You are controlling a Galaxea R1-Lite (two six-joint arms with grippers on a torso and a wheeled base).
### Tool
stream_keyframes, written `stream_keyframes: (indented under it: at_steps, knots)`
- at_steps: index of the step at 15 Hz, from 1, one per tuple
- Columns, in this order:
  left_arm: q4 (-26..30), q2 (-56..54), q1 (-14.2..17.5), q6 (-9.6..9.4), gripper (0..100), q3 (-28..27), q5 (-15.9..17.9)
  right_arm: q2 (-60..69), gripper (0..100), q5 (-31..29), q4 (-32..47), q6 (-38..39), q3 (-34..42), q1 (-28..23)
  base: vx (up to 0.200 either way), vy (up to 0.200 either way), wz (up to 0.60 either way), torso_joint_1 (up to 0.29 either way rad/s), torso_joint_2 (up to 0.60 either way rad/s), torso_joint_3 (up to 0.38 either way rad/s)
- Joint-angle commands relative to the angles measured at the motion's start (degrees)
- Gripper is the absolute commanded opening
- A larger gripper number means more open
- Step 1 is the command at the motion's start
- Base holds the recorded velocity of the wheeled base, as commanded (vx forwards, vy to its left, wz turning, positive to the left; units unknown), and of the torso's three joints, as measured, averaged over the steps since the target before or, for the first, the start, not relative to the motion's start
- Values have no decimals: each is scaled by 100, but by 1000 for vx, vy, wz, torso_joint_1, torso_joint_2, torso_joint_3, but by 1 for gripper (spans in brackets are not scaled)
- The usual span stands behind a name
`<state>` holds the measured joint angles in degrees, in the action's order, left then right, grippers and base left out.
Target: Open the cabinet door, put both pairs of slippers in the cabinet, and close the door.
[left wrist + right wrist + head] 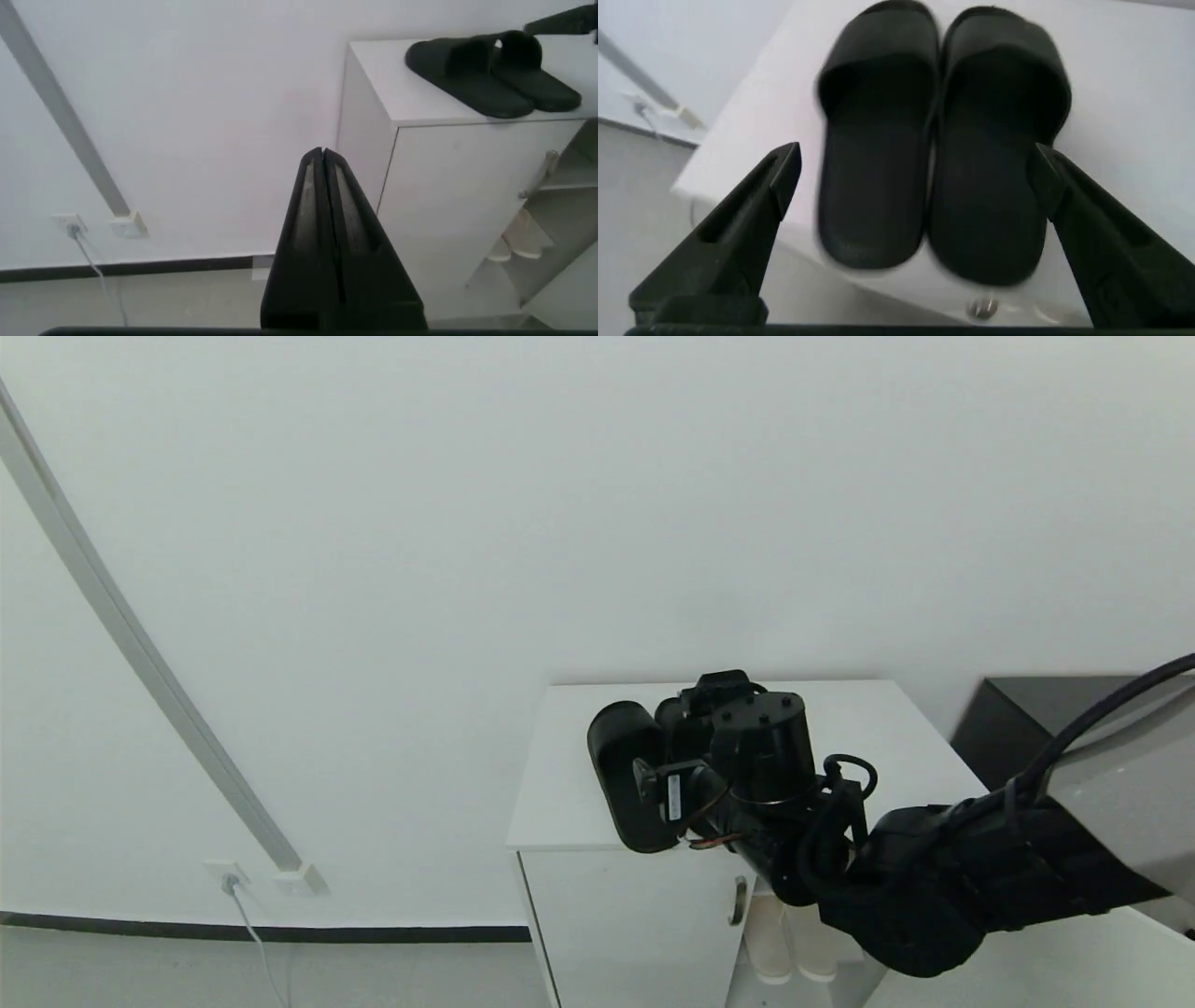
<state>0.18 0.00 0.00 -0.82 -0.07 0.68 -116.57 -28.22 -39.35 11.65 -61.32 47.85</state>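
— Black right gripper (917,159): what's the gap?
— Wide. Its fingers (747,224) are spread, but not past both outer edges of the black slippers (971,140). It hangs above them, and I see no contact.
— Where's that pair sitting?
— On top of the white cabinet (560,775), left half, flat and side by side with the two touching. Heels are at the near edge.
— Left gripper (323,154)?
— Jaws pressed together with nothing between them. It's left of the cabinet, well apart from it, with bare wall behind.
— Second pair?
— White slippers (523,238) are inside the cabinet, on a shelf in the right half, which stands open. The front panel on the left half sits flush, with a handle (739,901) at its right edge.
— Anything else around?
— A wall socket (224,875) low on the far wall at left, with a cable hanging from it. A grey trunking strip (140,644) slants up the wall from just beside it. A dark box (1036,719) stands right of the cabinet.
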Motion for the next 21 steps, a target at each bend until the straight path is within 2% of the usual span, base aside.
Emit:
stream_keyframes:
  at_steps: [1, 8, 16, 21]
  knots:
    - [-1, 0, 0, 3, 0, -1, 2, -490, 100, 1, -372, -49, 50, -30, 200, 0, 0, 2, 2, 7]
    - [-1, 0, 0, 47, 0, -1, -7, -1202, 100, -8, -1075, -49, -91, -162, 0, 0, 0, 0, 0, 0]
    - [-1, 0, 0, 47, 0, -1, -16, -2248, 100, 27, -1163, -287, -1427, -522, 0, 0, 0, 0, 0, 0]
    - [-9, 0, 0, 47, 0, -1, -16, -2590, 100, 27, -714, -295, -2306, -619, 0, 0, 0, 0, 0, 0]
